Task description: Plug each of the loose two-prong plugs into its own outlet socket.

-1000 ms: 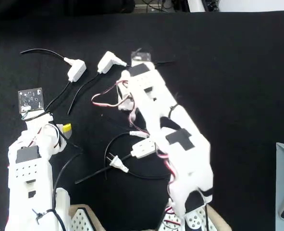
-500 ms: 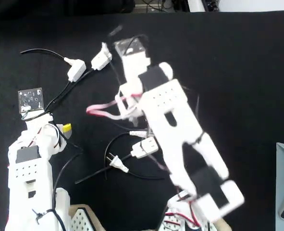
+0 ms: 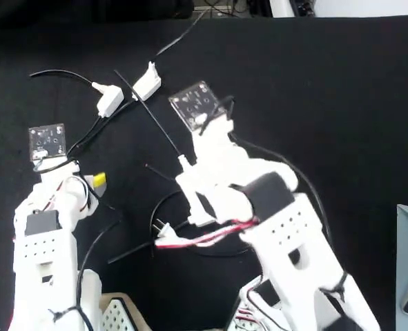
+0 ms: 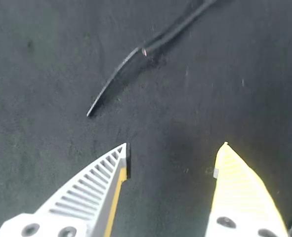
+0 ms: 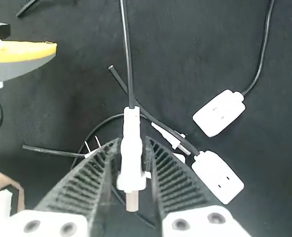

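Right fingers clamped on a plug

The right gripper (image 5: 132,142) pinches a white two-prong plug (image 5: 131,170) between its fingers, the black cord (image 5: 127,59) stretching away. Just beside lies one white outlet socket (image 5: 218,177), a second socket (image 5: 218,112) farther off. The left gripper (image 4: 175,145) hangs over the black desk (image 4: 47,59), fingers spread wide

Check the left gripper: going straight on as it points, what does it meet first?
Probably the black cloth table top: bare cloth lies right ahead of the open left gripper. The loose black cable end sits farther on, off to one side; depth is unclear.
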